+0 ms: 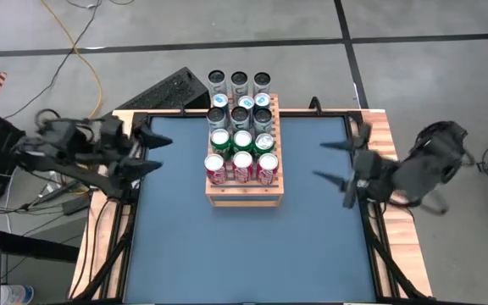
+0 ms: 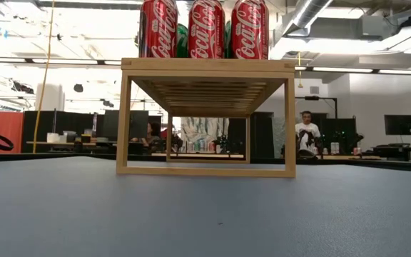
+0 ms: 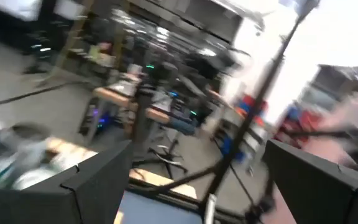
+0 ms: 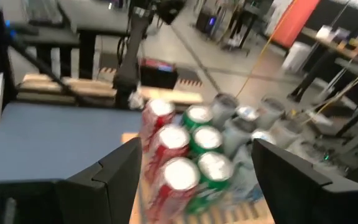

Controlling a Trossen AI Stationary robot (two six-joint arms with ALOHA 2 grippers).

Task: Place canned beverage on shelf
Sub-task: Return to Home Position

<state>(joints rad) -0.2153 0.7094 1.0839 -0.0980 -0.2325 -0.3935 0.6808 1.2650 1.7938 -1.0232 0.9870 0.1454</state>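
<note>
Blue table [image 2: 205, 214] is stretching right up to my low camera, and I am seeing no can standing on it anywhere. Behind it the shelf [image 2: 205, 65] is sitting mid-table toward the far edge, showing me its short open end. From above, its long axis is running from the near side of the table to the far side, with the slats lying across it.

Three red cans [image 2: 206, 28] are standing side by side along its near end, upright, tops up, their long axes vertical. Behind them I am counting green cans [image 1: 242, 140], then dark-topped, then pale-topped cans [image 1: 241, 116]. Last come dark cans [image 1: 240, 82], which I am judging to be on the far end, though I cannot see their footing.

I am reading the loading as finished, since every can in sight is up on the shelf. As I judge it, only parking the arms is left.

The left gripper [image 1: 166, 152] is hanging over the table's left edge, fingers spread wide and holding nothing. The right gripper [image 1: 318, 161] is hanging at the right edge, less wide but also empty. Both are pointing in toward the shelf, well apart from it.
</note>
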